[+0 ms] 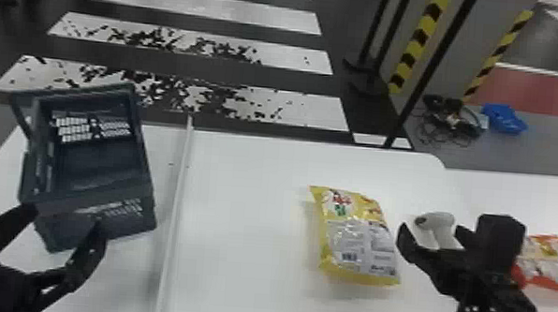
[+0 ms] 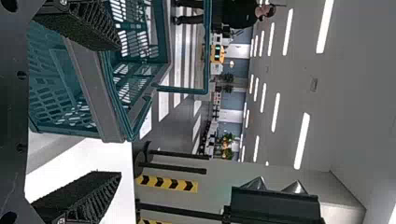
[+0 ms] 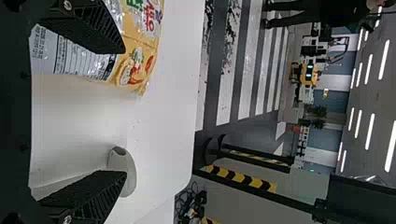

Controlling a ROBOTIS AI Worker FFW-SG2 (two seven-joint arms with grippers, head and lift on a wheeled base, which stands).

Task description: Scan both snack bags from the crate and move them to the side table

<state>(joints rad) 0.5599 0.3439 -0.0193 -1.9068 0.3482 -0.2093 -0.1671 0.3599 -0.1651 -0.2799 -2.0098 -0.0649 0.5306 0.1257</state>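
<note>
The yellow snack bag (image 1: 357,234) lies on the white table, left of my right gripper (image 1: 429,239), which stands open beside the white scanner (image 1: 435,227). An orange-red snack bag (image 1: 552,264) lies farther right, partly behind the right arm. In the right wrist view, my right gripper (image 3: 109,112) has its fingers apart, the yellow bag (image 3: 137,46) behind one and the scanner (image 3: 122,170) behind the other. At the left, my left gripper (image 1: 67,220) is open at the near side of the dark crate (image 1: 95,225). The left wrist view shows the left gripper (image 2: 105,109) spread near the crate (image 2: 100,88).
A raised white strip (image 1: 176,207) runs front to back between the crate and the yellow bag. Beyond the table (image 1: 253,175) are black posts, striped pillar guards, cables and a blue item (image 1: 504,118) on the floor.
</note>
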